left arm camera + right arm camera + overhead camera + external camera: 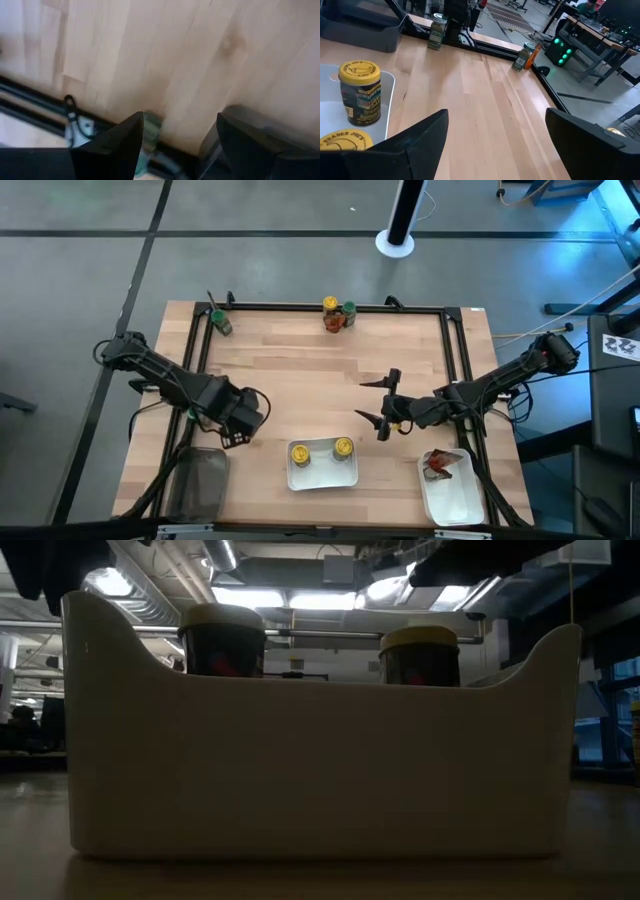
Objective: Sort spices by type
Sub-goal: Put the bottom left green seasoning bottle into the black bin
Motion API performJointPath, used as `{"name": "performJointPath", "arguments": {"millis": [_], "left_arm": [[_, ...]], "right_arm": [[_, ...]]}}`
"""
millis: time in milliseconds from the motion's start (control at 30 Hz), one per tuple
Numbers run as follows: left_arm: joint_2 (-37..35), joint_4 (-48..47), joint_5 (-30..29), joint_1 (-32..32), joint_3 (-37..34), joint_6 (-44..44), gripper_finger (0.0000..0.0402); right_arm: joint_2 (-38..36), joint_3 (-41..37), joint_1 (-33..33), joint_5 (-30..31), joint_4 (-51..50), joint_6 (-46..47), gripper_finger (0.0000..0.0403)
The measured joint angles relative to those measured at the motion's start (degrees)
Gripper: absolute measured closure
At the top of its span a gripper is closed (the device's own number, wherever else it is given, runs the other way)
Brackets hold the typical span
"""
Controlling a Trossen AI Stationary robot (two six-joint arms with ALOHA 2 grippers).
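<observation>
Above bare wood beside the white tray (pixel 322 478), right tool (pixel 379 402) spread wide, holding nothing

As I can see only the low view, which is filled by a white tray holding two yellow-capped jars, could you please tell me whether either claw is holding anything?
Observer: No. The right claw is open and empty over bare wood, beside the white rectangular tray.
Operator: Thank you. Which spices lie outside the trays?
Observer: A green-capped cylindrical jar stands at the far left corner.
Operator: Any others?
Observer: At the middle of the far edge, a yellow-capped cylindrical jar, a second green-capped jar and a small red-orange packet sit clustered.
</observation>
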Motion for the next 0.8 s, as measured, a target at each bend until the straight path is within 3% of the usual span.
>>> {"name": "performJointPath", "arguments": {"millis": [167,300,400,567,800], "left_arm": [[0.0,4.6,-2.7,-0.1,0.0,3.0,0.0167],[0.0,1.2,-2.4,-0.1,0.0,1.0,0.0157],[0.0,-3.1,-1.2,-0.2,0.0,-1.8,0.0127],[0.0,-2.6,-0.4,-0.5,-0.6,-0.9,0.0066],[-1.9,-2.7,4.2,-0.9,-7.3,-2.5,0.0009]], "right_arm": [[0.0,0.0,0.0,0.0,-0.3,0.0,0.0072],[0.0,0.0,0.0,0.0,-0.3,0.0,0.0072],[0.0,0.0,0.0,0.0,-0.5,0.0,0.0072],[0.0,0.0,0.0,0.0,-0.6,0.0,0.0072],[0.0,0.0,0.0,0.0,-1.0,0.0,0.0072]]}}
